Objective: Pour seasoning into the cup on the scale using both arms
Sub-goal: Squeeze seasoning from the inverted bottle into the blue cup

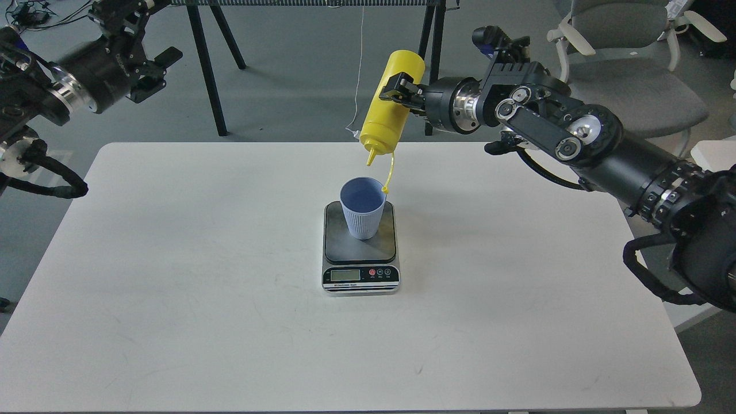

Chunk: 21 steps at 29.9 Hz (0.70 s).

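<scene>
My right gripper (395, 91) is shut on the yellow seasoning bottle (386, 121) and holds it upside down, tilted, with the nozzle pointing down just above the far rim of the light blue cup (362, 208). The bottle's tethered cap hangs beside the cup's rim. The cup stands upright on the dark platform of the scale (360, 270), at the table's middle. My left gripper (154, 69) is raised at the far left, off the table, away from the cup; its fingers appear spread and hold nothing.
The white table (172, 287) bears only the scale and cup. Black stand legs (207, 69) rise behind the table's far edge. A grey office chair (627, 69) stands at the back right.
</scene>
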Motion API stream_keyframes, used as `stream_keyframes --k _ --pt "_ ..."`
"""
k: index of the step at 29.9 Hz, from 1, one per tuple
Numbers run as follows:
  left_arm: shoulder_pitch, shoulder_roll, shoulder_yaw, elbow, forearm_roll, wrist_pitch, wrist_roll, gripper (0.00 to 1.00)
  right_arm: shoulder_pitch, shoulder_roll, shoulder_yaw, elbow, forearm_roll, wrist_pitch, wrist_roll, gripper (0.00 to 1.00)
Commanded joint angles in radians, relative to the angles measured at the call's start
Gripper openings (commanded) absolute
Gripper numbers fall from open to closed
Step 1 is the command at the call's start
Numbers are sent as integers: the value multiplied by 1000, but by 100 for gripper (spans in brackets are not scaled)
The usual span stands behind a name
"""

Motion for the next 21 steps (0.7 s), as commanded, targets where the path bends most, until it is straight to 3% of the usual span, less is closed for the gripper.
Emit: stream_keyframes --k 1,21 --pt "1 1 -3 0 0 0 0 99 0 35 -1 -39 -1 -9 5 19" --pt "1 -2 -5 0 0 0 0 99 1 58 -41 -76 0 -42 16 19"
